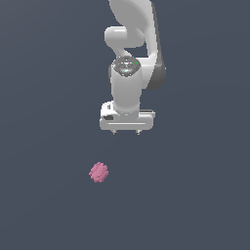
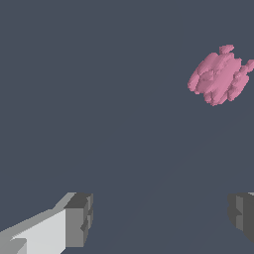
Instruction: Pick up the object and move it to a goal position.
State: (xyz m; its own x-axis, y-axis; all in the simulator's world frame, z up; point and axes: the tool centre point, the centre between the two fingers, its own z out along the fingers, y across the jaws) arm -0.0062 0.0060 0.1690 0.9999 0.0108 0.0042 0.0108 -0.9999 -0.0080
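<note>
The object (image 1: 98, 172) is a small pink, bumpy clump lying on the dark grey surface, below the gripper and toward the exterior view's left. It also shows in the wrist view (image 2: 221, 75), off to one side of the fingers. My white gripper (image 1: 126, 132) hangs above the surface, pointing down, apart from the object. Its two fingertips (image 2: 79, 219) stand wide apart with nothing between them, so it is open and empty.
The white arm (image 1: 132, 44) rises behind the gripper toward the top of the exterior view. The surface (image 1: 195, 195) is a plain dark grey plane with no other objects or edges in view.
</note>
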